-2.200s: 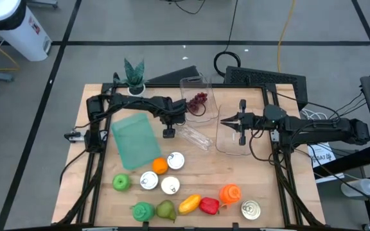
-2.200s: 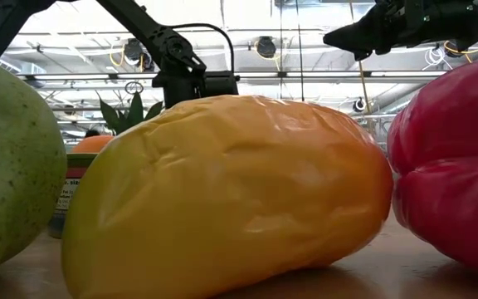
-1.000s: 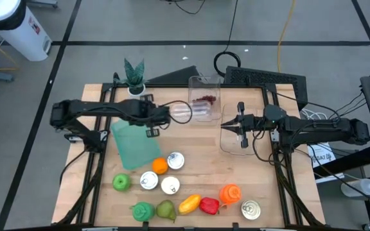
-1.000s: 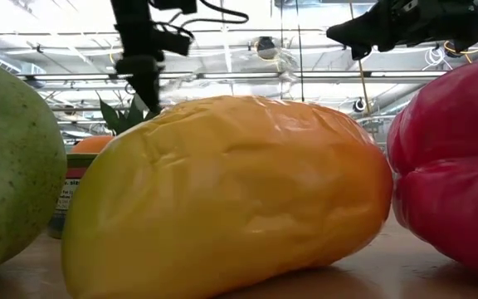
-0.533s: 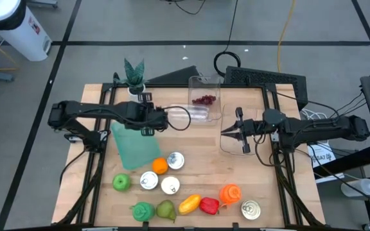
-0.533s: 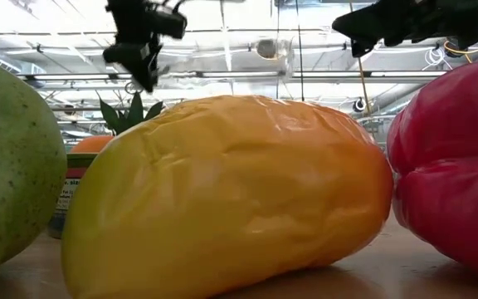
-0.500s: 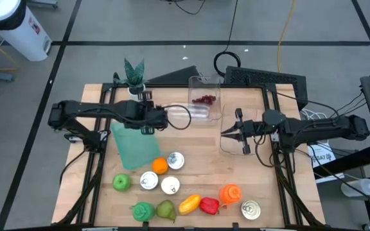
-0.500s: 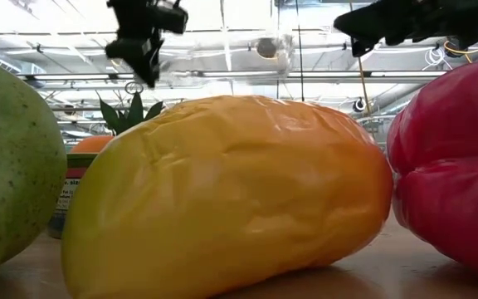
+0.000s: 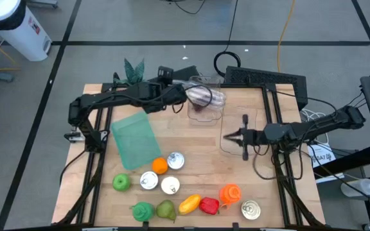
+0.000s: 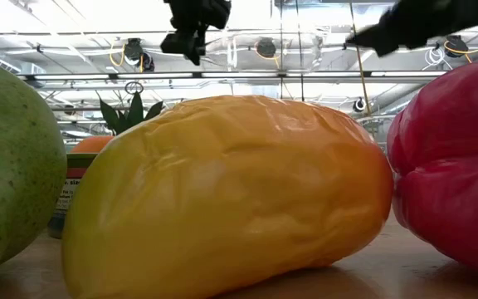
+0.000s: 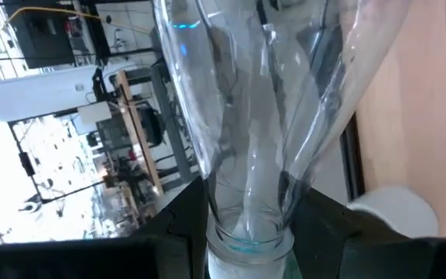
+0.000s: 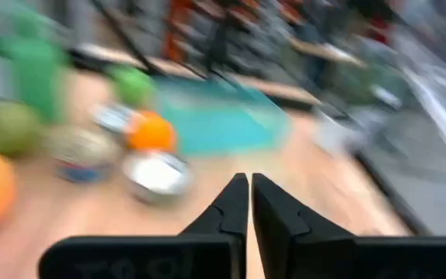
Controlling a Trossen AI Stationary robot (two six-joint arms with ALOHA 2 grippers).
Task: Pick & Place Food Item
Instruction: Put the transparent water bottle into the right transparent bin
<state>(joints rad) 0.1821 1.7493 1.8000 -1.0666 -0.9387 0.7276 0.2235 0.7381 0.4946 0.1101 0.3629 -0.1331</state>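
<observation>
Left gripper (image 9: 180, 94): 12 o'clock of table (image 9: 204, 192), clamped on neck of clear bottle (image 9: 201, 95) held level above clear container (image 9: 205, 108) with grapes | Right gripper (image 9: 231, 136): 3 o'clock, fingers together, holding nothing | Orange (image 9: 160, 165): centre

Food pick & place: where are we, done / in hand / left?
Done: nothing clearly placed; the fruit and cans still sit along the table's front edge, green mat bare. In hand: left gripper holds a clear container lifted over the clear bin at the back; it looks empty, the grapes are in the bin. Right gripper, jaws shut, hovers empty at a second clear bin. Left: everything else.
</observation>
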